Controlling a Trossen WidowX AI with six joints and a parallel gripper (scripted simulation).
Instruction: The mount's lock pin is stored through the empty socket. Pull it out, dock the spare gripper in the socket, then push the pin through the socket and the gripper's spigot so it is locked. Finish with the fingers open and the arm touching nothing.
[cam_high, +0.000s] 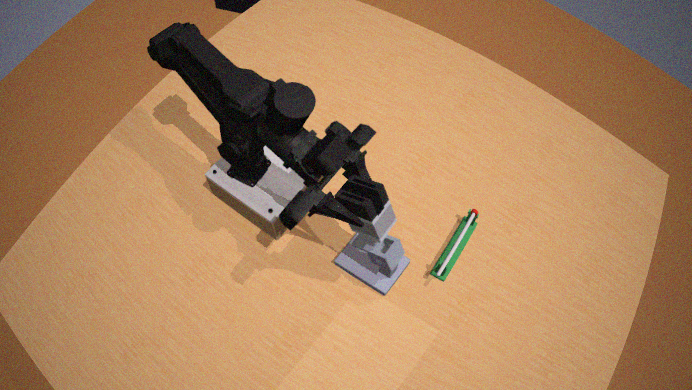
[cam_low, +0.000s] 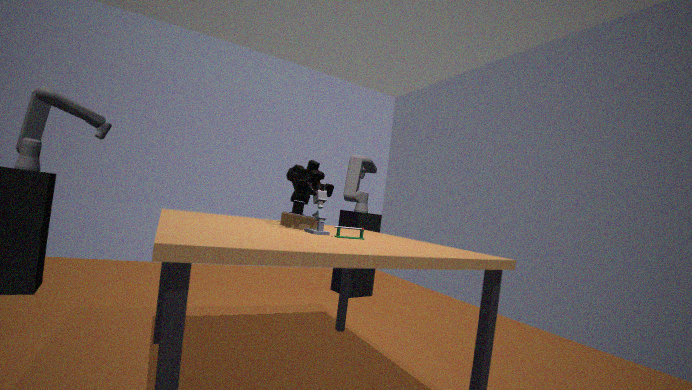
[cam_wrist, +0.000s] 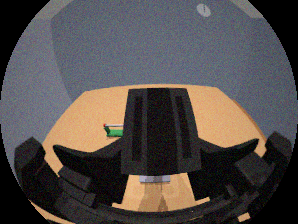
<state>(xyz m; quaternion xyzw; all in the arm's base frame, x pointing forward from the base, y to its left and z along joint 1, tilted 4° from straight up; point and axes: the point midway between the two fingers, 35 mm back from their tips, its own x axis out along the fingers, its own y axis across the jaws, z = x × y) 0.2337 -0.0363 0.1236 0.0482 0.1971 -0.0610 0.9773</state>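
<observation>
Nearest to our wrist camera, we see our gripper (cam_high: 369, 202) (cam_low: 321, 190) (cam_wrist: 156, 132) closed firmly around the spare gripper (cam_high: 382, 222) (cam_low: 321, 196) (cam_wrist: 159, 120), its fingers on opposite sides and kept partway apart by the body between them. From the wrist, we see the grooved black body filling the space between our fingers; from the top, we also see its light grey lower part.

Just below what we hold, the grey-blue mount (cam_high: 362, 272) (cam_low: 320, 231) (cam_wrist: 155, 178) stands on the table (cam_high: 500, 150) (cam_low: 250, 255) (cam_wrist: 65, 130), with its flat plate down and its socket raised. In the exterior view, we see the spare gripper's pale lower end above the socket and apart from it, so it is undocked. We cannot tell how exactly the two line up.

Beyond the mount from our arm's base (cam_high: 242, 197), the lock pin (cam_high: 457, 242) (cam_low: 350, 228) (cam_wrist: 116, 125) lies lengthwise across the green holder (cam_high: 462, 247) (cam_low: 350, 237) (cam_wrist: 116, 133), out of the socket and well apart from our fingers. Its red end shows at one end of the holder.

Farther off, past the table, we see two grey arms, one bent over on the left of the exterior view (cam_low: 70, 105) and another behind our own (cam_low: 354, 177), each on a black pedestal.
</observation>
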